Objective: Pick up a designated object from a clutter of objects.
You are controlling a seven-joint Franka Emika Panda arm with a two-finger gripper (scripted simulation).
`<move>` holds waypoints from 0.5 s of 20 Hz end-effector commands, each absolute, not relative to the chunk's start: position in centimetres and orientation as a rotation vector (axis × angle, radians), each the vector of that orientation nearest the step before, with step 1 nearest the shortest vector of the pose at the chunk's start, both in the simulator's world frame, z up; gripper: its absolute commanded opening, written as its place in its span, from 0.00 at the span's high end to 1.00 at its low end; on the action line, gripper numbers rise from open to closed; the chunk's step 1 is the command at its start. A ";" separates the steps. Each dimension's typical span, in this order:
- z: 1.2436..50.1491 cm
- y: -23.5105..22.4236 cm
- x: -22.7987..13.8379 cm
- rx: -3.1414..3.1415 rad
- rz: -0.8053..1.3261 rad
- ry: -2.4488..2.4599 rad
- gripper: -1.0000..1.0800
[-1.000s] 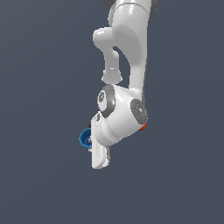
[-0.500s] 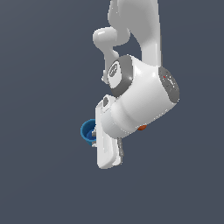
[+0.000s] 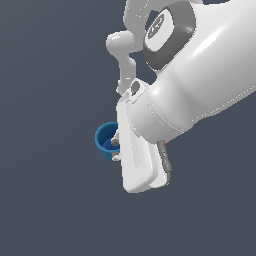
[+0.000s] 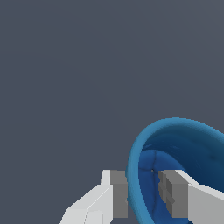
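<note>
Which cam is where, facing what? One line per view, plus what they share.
Exterior view: off the arm, very close to it; the white arm fills the exterior view's right and upper part, hiding most of the scene; the blue cup peeks out at the gripper.
Wrist view: on the wrist, looking along the fingers; one pad sits outside the cup's wall, the other inside.
Shared: blue cup and gripper fingertips. No other objects clearly show.
</note>
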State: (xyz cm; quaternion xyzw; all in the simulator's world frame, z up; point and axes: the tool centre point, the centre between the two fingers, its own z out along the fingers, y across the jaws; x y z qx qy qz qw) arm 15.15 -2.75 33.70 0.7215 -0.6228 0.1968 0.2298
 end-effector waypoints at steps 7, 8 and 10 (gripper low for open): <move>39.3 -0.9 16.4 1.987 0.542 -1.712 1.00; 39.8 -0.8 16.6 1.987 0.542 -1.712 1.00; 40.7 -0.4 16.8 1.987 0.542 -1.712 1.00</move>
